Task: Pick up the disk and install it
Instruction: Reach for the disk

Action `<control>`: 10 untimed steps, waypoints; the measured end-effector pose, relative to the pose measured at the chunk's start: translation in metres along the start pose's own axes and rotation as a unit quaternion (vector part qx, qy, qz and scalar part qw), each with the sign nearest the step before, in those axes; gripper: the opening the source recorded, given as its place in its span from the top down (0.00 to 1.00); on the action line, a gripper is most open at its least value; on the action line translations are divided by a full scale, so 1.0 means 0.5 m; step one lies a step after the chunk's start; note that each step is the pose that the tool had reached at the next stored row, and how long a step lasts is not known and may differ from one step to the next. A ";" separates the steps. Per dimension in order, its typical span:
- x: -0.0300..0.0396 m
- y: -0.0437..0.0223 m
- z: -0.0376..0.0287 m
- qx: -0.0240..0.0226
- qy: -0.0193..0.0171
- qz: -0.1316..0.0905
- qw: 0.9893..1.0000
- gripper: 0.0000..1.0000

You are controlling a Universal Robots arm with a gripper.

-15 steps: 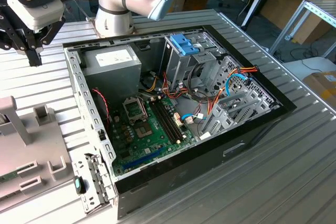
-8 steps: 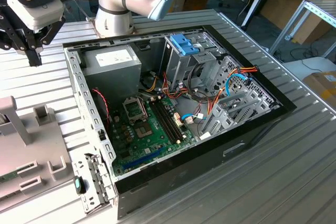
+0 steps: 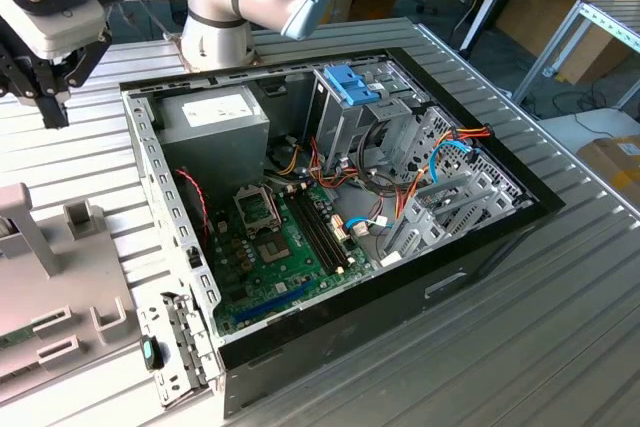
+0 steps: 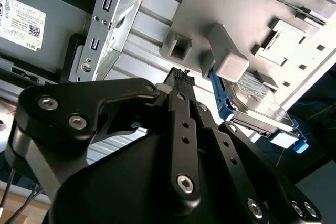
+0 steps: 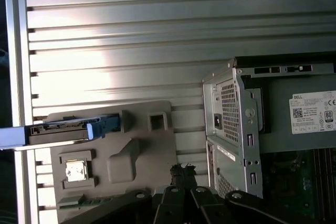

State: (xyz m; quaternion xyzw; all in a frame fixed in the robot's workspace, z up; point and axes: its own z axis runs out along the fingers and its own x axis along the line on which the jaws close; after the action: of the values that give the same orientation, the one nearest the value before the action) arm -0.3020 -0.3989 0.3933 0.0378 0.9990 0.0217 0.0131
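Grey-black disk in blue plastic carrier (image 5: 63, 129) stands edgewise in grey moulded holder (image 5: 142, 150), apparently for easy pickup; jaws closed, empty, nearby.

The disk (image 5: 73, 128) is blue-framed grey, the ribbed table (image 5: 131, 35) silver, the motherboard (image 3: 270, 247) green.

I have the case (image 3: 150, 182) on the desk (image 3: 560, 332), with the holder (image 3: 60, 287) just beside it on the exterior view's left. The disk (image 5: 79, 128) stands on edge in the holder, overhanging on the side away from the case. My claw (image 3: 50, 97) hangs above the desk, near the case's corner and on the holder's side.
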 end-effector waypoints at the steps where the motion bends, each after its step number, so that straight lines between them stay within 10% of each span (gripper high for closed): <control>1: 0.004 0.000 0.000 0.000 0.000 0.000 1.000 0.89; 10: 0.041 -0.003 -0.001 0.000 0.000 0.000 1.000 0.89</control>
State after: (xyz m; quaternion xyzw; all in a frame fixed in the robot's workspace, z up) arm -0.3226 -0.3990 0.3933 0.0379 0.9990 0.0217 0.0131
